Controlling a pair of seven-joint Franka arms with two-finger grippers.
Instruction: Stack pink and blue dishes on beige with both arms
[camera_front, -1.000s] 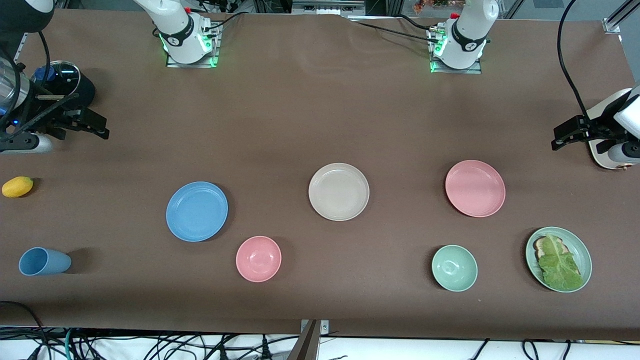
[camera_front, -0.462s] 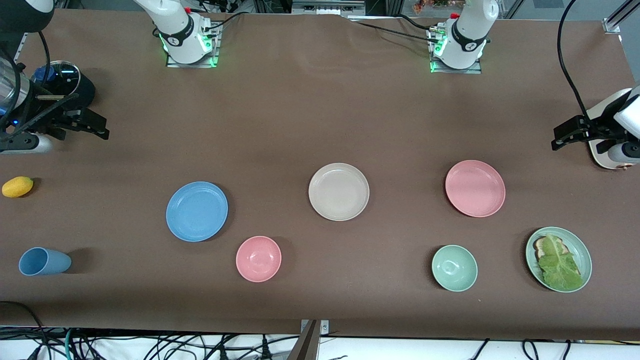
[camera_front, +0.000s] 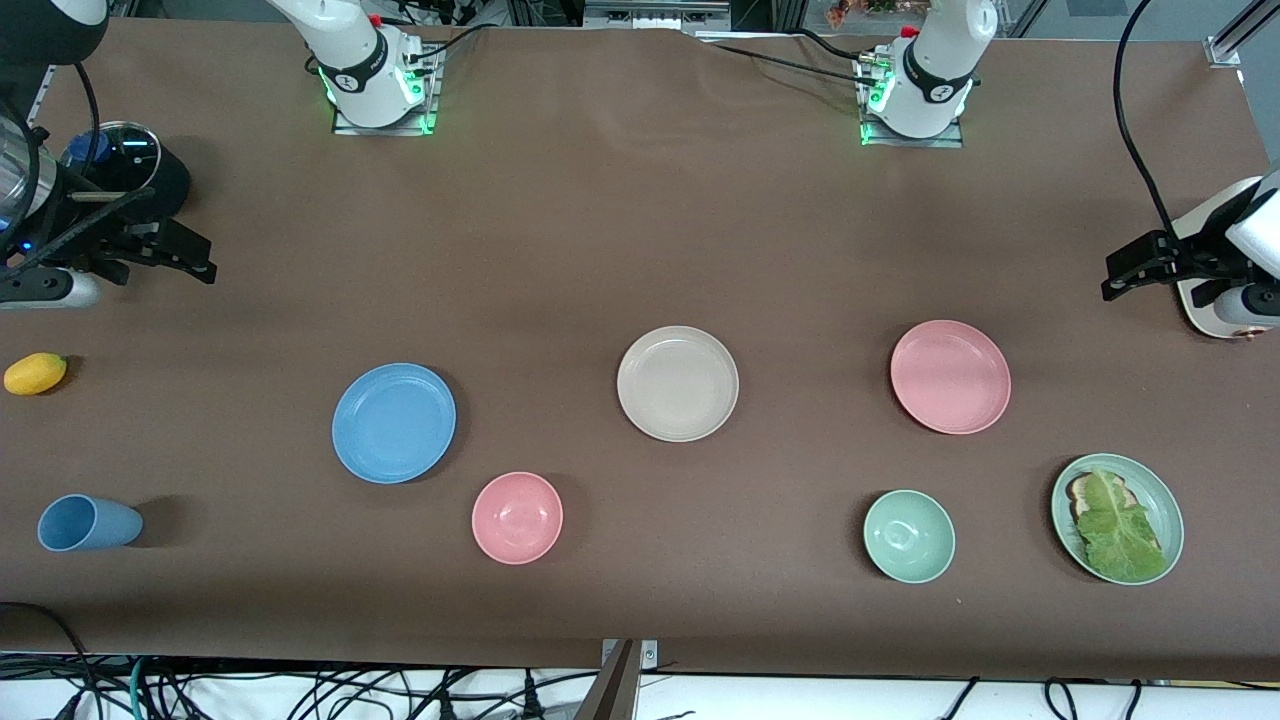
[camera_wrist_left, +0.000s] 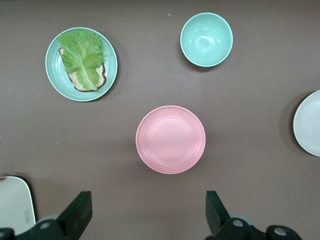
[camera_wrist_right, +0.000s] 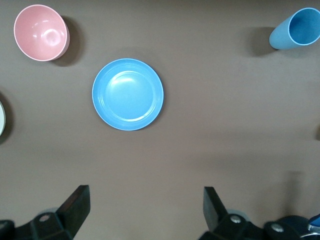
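on the brown table (camera_front: 600, 230) you see the round matte cream-beige plate (camera_front: 678, 383) in the middle, with the flat round pink plate (camera_front: 950, 377) toward the left arm's end and the flat round light blue plate (camera_front: 394, 422) toward the right arm's end, all three well apart and with nothing lying on them. nearer to the front camera stand a small deep pink bowl (camera_front: 517, 517), a pale green bowl (camera_front: 909, 536) and a pale green plate with lettuce on bread (camera_front: 1117, 518); a light blue cup (camera_front: 88, 523) lies on its side and a yellow lemon-like fruit (camera_front: 35, 373) sits near the table edge. the left gripper (camera_wrist_left: 147, 212) hangs high over the table beside the pink plate, its jaws spread wide and holding nothing. the right gripper (camera_wrist_right: 145, 210) hangs the same way beside the blue plate, also wide and empty. in the front view both grippers are partly cut off at the edges, and you cannot make out the dark round object (camera_front: 125, 165) under the right arm.
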